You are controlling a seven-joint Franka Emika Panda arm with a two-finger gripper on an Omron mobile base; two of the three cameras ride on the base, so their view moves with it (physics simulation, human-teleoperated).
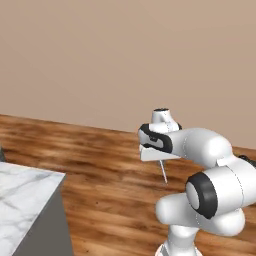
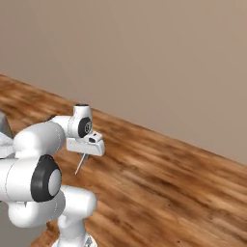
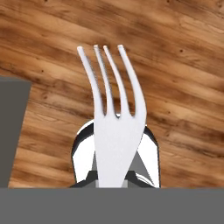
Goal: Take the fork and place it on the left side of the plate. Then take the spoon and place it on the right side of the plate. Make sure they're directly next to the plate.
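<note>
The hand view gives the close look that the base views lack: the fork point(image 3: 114, 131) fills its middle, a pale silver-grey head with four slim prongs that curve and spread slightly toward their tips, narrowing below into a smooth neck that runs down between the finger tips. Behind it lies the wooden floor point(image 3: 183, 87), and a dark grey slab edges in at the left.

From the left base view the fork point(image 1: 163, 171) is only a thin pale sliver hanging below the claw point(image 1: 160, 159), held up in the air over the plank floor point(image 1: 100, 165) and tilted a little. That view also shows the corner of a marble-topped worktop point(image 1: 25, 200) at the lower left, well apart from the claw. The right base view shows the same sliver point(image 2: 81, 164) slanting down from the claw point(image 2: 86, 150), with the plain beige wall point(image 2: 159, 62) behind.

The claw is closed narrowly on the fork, pinching it near the base of the head.
</note>
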